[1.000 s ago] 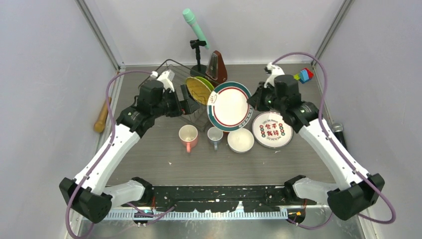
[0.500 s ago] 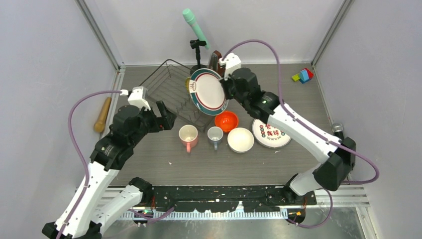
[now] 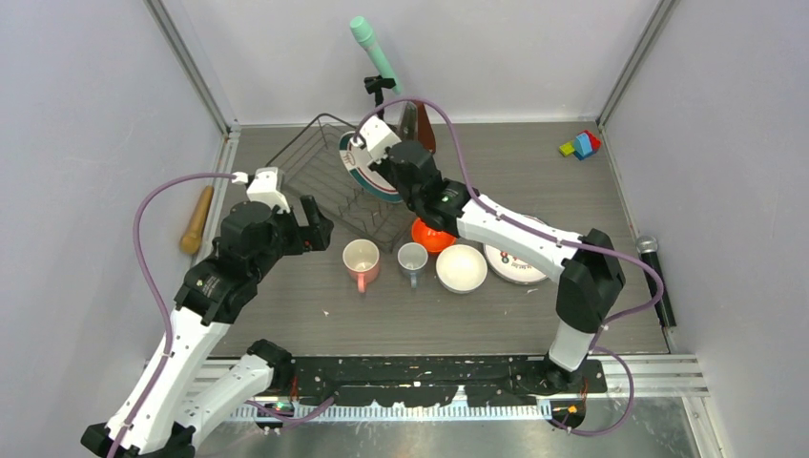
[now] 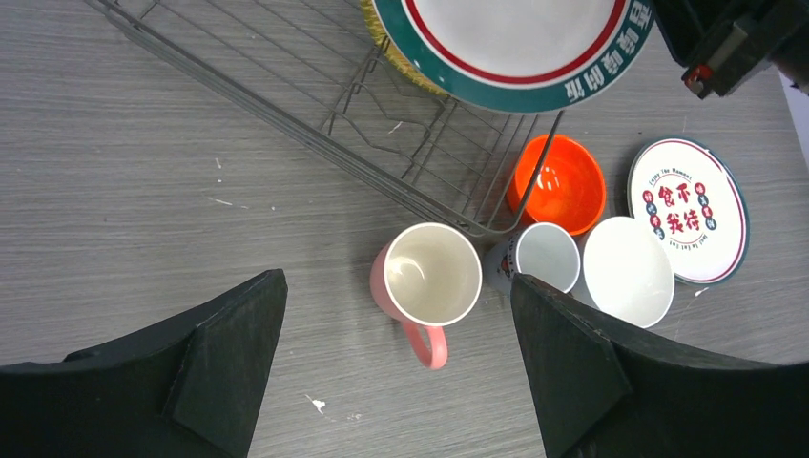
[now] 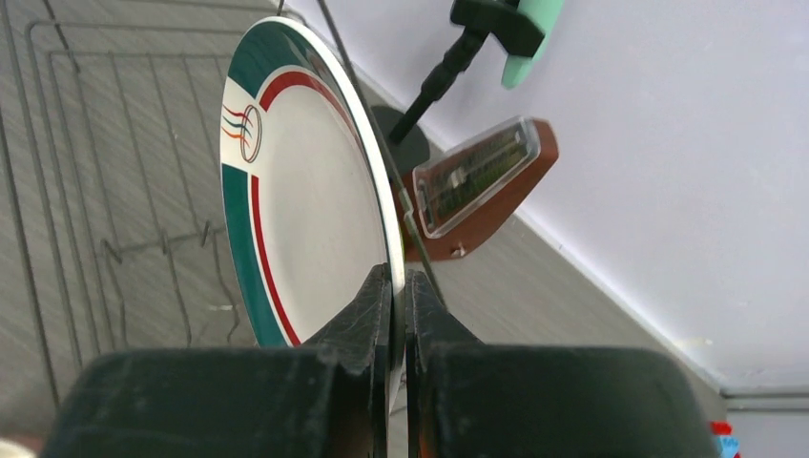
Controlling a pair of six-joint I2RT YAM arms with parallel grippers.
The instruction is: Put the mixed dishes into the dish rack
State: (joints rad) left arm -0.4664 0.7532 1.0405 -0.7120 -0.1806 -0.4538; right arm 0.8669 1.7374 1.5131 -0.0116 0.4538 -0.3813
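Above the dish rack: right gripper clamped shut on the rim of the large teal-rimmed plate; plate held on edge over the rack's far right end
Just changed: a second ago this plate hung over the orange-red bowl beside the rack; it has since been carried across to the rack; the left arm has pulled back from the rack to its near side
Meaning for the task: the plate looks ready to be lowered into a slot; it is not yet seated or released
Left gripper: fingers wide apart, holding nothing; held up to the left of the pink mug
Waiting on the counter: pink mug; small grey-blue mug; white bowl; orange-red bowl; small plate with red characters; all clustered just beside the rack's near right corner
In the way: a tan plate edge already in the rack, close behind the held plate; the rack's rim wire crosses beside it; metronome and microphone stand sit just past the rack
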